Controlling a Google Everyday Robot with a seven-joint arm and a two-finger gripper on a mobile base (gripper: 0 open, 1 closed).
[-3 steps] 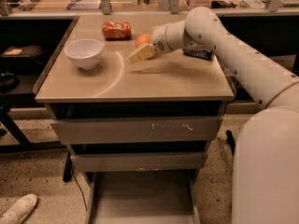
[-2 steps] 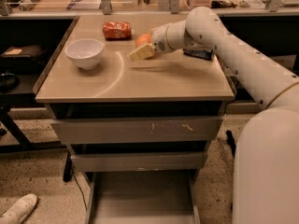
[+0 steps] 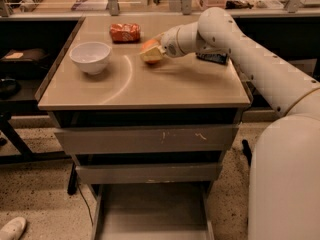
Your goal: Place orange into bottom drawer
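Camera view, from in front of and above a tan table top (image 3: pixel 150 86) over three grey drawers. Near the back edge, a little right of centre: gripper (image 3: pixel 151 53) at the end of a white arm (image 3: pixel 240 49) reaching in from the right edge, jaws closing around the orange (image 3: pixel 148 45), pale finger (image 3: pixel 152 57) across the lower front of the fruit. Orange well in from every corner, close above the surface; contact with the table impossible to tell, shadow directly beneath and to the right. Toward the back left corner: white bowl (image 3: pixel 90 57), upright, well apart from the gripper. At the back edge, between bowl and gripper: red-orange snack bag (image 3: pixel 125 32), lying flat, just behind and left of the orange, not touching it. Near the right edge, partly hidden under the arm: dark flat object (image 3: pixel 212 58), kind unclear. Below the front edge: scratched top drawer front (image 3: pixel 145 140), then narrower middle drawer front (image 3: pixel 147 173), both pushed in. Lowest: bottom drawer (image 3: pixel 150 209), pulled out toward the camera, flat grey floor and thin side rails exposed, far below the orange. At right, large white robot body (image 3: pixel 285 184) filling the lower corner. On the speckled floor (image 3: pixel 40 204), lower left corner: pale shoe (image 3: pixel 12 228).
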